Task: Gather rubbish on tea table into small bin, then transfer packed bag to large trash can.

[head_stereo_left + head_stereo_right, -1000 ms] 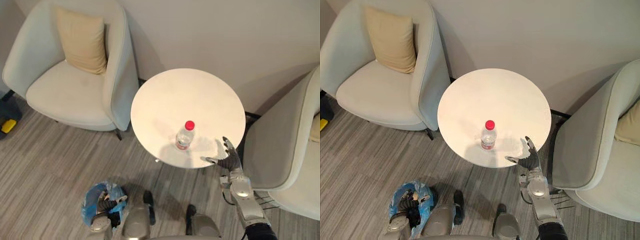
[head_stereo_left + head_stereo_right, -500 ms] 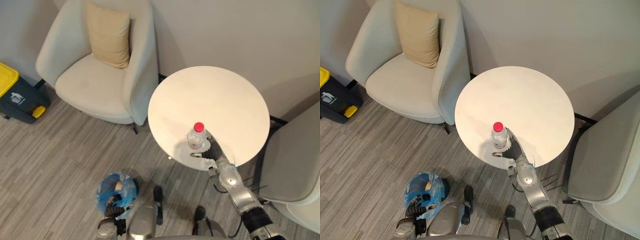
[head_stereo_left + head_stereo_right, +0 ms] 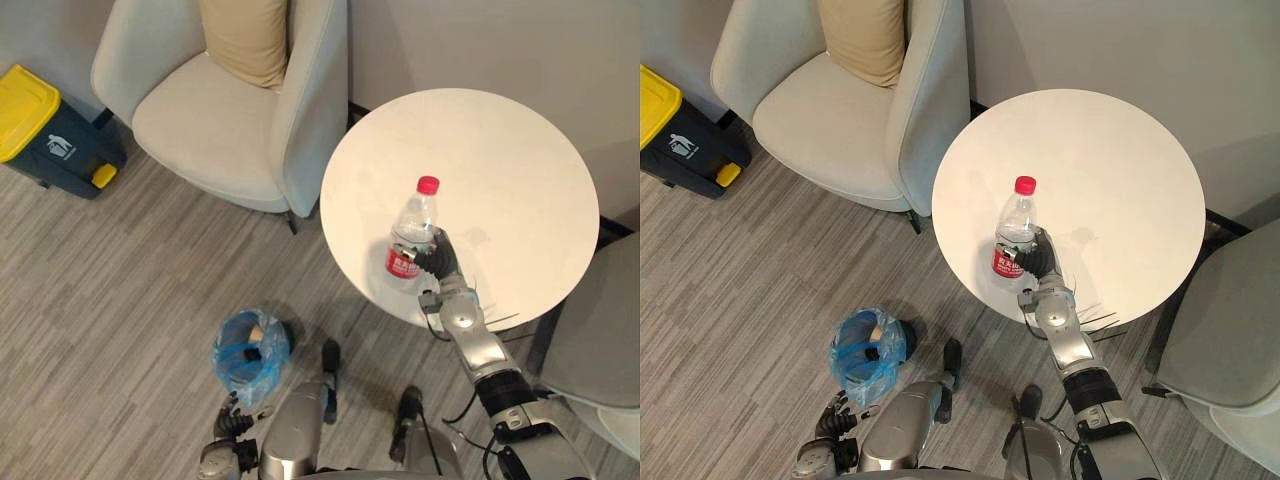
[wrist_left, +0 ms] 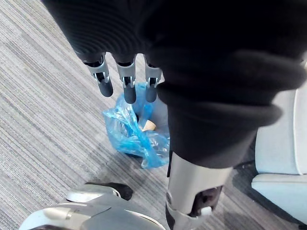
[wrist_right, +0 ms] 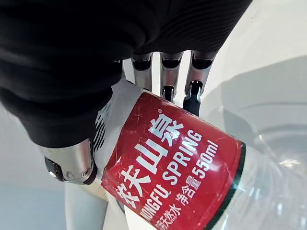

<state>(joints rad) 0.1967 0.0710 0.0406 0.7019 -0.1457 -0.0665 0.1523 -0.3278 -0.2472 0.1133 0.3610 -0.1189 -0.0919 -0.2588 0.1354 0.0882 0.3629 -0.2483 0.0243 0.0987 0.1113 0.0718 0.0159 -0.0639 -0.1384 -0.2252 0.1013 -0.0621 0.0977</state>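
A clear plastic bottle (image 3: 410, 238) with a red cap and red label stands slightly tilted near the front edge of the round white tea table (image 3: 500, 150). My right hand (image 3: 441, 263) grips its lower part; the right wrist view shows fingers (image 5: 167, 76) and thumb curled round the bottle (image 5: 182, 158). On the floor below the table's left side sits the small bin with a blue bag (image 3: 250, 352), some rubbish inside. My left hand (image 3: 835, 425) hangs low near it, fingers (image 4: 125, 81) straight and holding nothing.
A large dark trash can with a yellow lid (image 3: 45, 130) stands at the far left. A cream armchair (image 3: 220, 120) with a tan cushion (image 3: 245, 35) is left of the table. Another cream chair (image 3: 600, 340) is close on the right.
The camera has swung, shifting the whole scene. My right hand went from the table's right front edge to the bottle and curled round it. The bottle now leans a little.
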